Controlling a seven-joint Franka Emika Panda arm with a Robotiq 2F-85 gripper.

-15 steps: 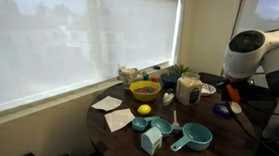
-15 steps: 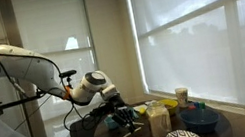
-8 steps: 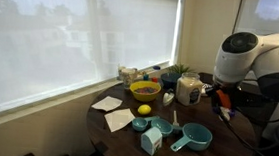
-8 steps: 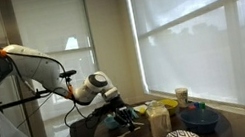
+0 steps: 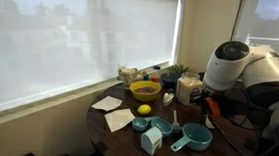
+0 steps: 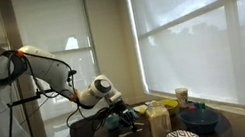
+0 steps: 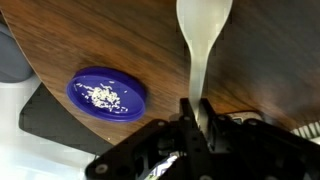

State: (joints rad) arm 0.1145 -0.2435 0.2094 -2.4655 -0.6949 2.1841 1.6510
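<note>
in the wrist view the tool (image 7: 196,112) is clamped on the thin handle of a white spoon (image 7: 202,35), its fingers pressed together around it. the spoon's long axis runs straight out from the tool, up the frame, with the broad end pointing away over the wooden counter (image 7: 90,35). whether it touches the wood i cannot tell. a blue dish (image 7: 107,94) with white crumbs sits near the counter's edge, apart from the spoon.

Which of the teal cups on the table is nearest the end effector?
The largest teal cup, with the long handle, just below the end effector in an exterior view; the two smaller cups sit farther away, toward the lemon.
</note>
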